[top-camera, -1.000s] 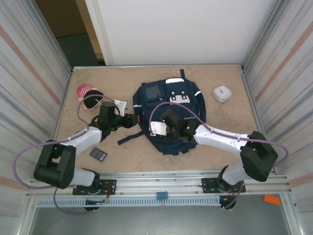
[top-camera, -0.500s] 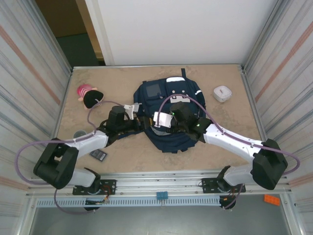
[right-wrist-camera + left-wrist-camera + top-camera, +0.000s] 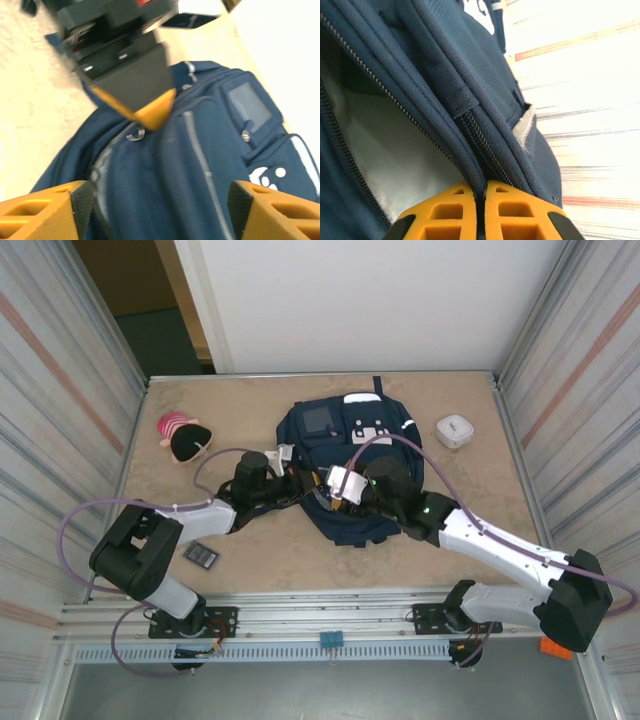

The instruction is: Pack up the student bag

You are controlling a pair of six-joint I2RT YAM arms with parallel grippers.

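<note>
Your left gripper [image 3: 480,197] is clamped tight on a doubled seam of the student bag [image 3: 445,75], with the zipper teeth [image 3: 385,90] running alongside and the pale grey lining [image 3: 395,150] showing in the open mouth. Your right gripper [image 3: 157,207] stands wide, one finger on either side of the bag's blue front, and clasps nothing. The bag lies flat at the middle of the tabletop [image 3: 480,510], its white patches toward the far edge.

Treat the bag as soft and limp. The fabric will likely fold and sag wherever you lift it, and the mouth will likely fall shut unless you hold it apart. It looks flat, so probably light, and it may slide across the tabletop if you tug it from one side only. The stitched lip beside the zipper is the firmest place to grip. Take the opposite lip with the free gripper so the two pull against each other.

From above, both wrists cover the opening, so you cannot judge how wide it gapes. The zipper pull is not to be made out. The right wrist view is blurred, and the bag's inside is mostly hidden.
</note>
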